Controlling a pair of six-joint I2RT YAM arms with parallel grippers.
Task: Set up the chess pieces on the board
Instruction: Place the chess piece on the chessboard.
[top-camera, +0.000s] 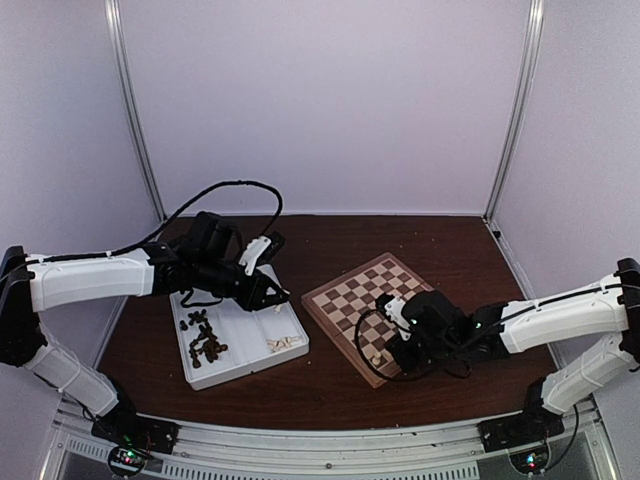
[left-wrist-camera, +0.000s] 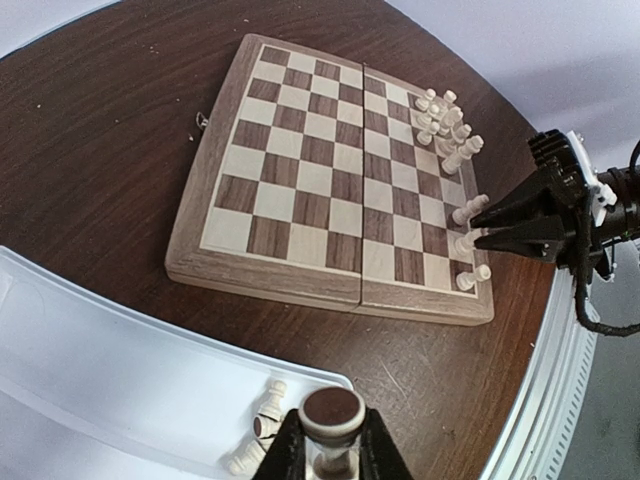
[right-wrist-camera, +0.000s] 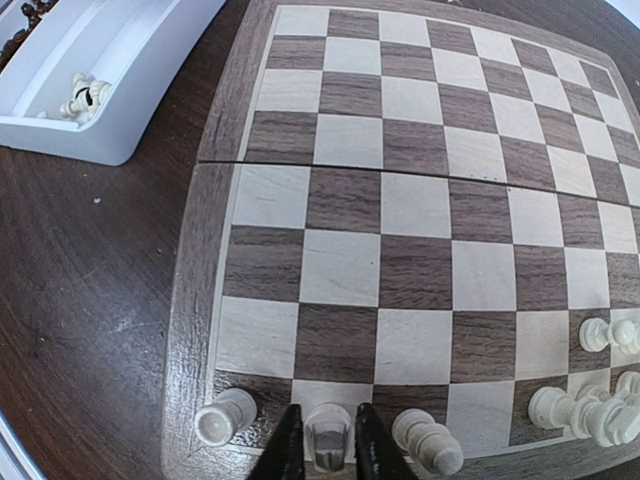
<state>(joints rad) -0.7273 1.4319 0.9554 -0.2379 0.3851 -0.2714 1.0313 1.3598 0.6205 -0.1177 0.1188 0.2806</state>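
Observation:
The board (top-camera: 350, 295) lies right of centre, its near-right corner under my right gripper (top-camera: 388, 348). In the right wrist view my right gripper (right-wrist-camera: 328, 445) has a finger close against each side of a cream-white chess piece (right-wrist-camera: 328, 430) standing upright in the board's (right-wrist-camera: 400, 200) edge row, between two other cream pieces (right-wrist-camera: 225, 415) (right-wrist-camera: 428, 440). My left gripper (left-wrist-camera: 330, 445) hangs over the white tray (left-wrist-camera: 100, 350), shut on a cream piece (left-wrist-camera: 332, 412) whose dark round base faces the camera. More cream pieces (left-wrist-camera: 445, 125) crowd the board's (left-wrist-camera: 300, 180) right corner.
The tray (top-camera: 240, 375) sits left of the board, with several dark brown pieces (top-camera: 205, 340) in its left compartment. A few cream pieces (top-camera: 283, 343) lie tipped over in its right compartment. The left arm reaches across above the tray.

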